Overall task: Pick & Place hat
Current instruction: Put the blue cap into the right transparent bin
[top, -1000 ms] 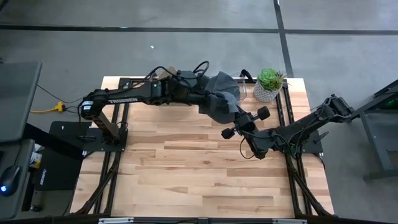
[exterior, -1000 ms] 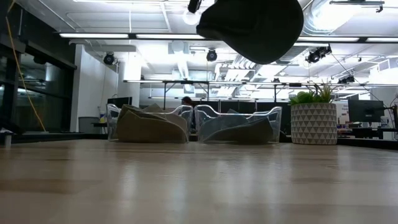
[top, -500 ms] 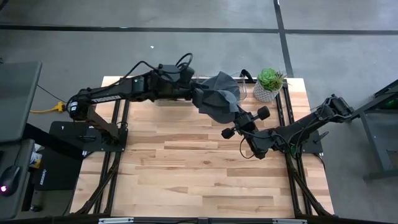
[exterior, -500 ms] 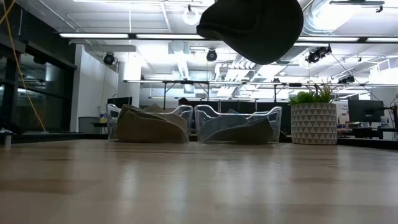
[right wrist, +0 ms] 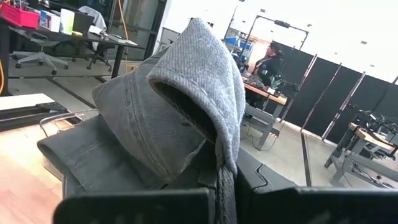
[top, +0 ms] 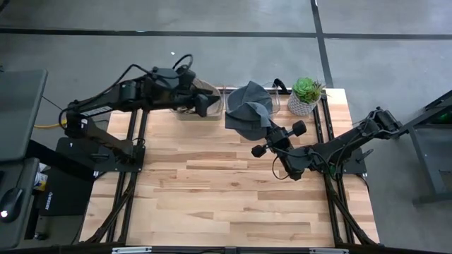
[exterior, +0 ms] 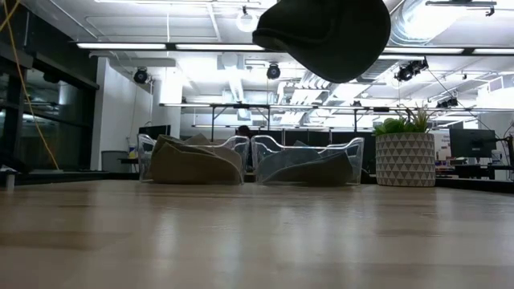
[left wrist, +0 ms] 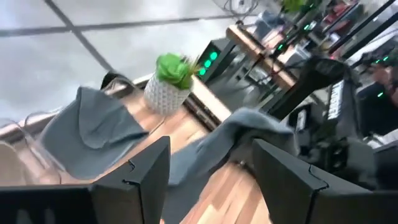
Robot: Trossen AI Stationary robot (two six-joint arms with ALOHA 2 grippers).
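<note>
The grey hat (top: 247, 116) is in the air over the far middle of the table, and shows at the top of the low view (exterior: 323, 32). My right gripper (top: 270, 131) reaches in from the table's right and is shut on the hat (right wrist: 180, 118). My left gripper (top: 210, 106) is open and touches nothing. It hovers by the clear bin of tan hats (top: 191, 99), left of the grey hat. In the left wrist view its fingers (left wrist: 146, 171) frame the hat (left wrist: 245, 127) from a distance. My right gripper pinches a fold of the hat's fabric at its lower edge (right wrist: 222, 171) between its two fingers, coming from the table's near right side. The hat is lifted clear of the table, and its body bulges ahead of the fingers.
Two clear bins stand along the far edge, one with tan hats (exterior: 193, 160) and one with grey hats (exterior: 309, 164). A potted plant (top: 305, 95) is at the far right corner. Bare wood (top: 212, 190) lies across the middle and near side of the table.
My left gripper has drawn back from the grey hat toward the table's left and now hovers by the tan-hat bin. The hat has stayed lifted in my right gripper, almost unmoved.
</note>
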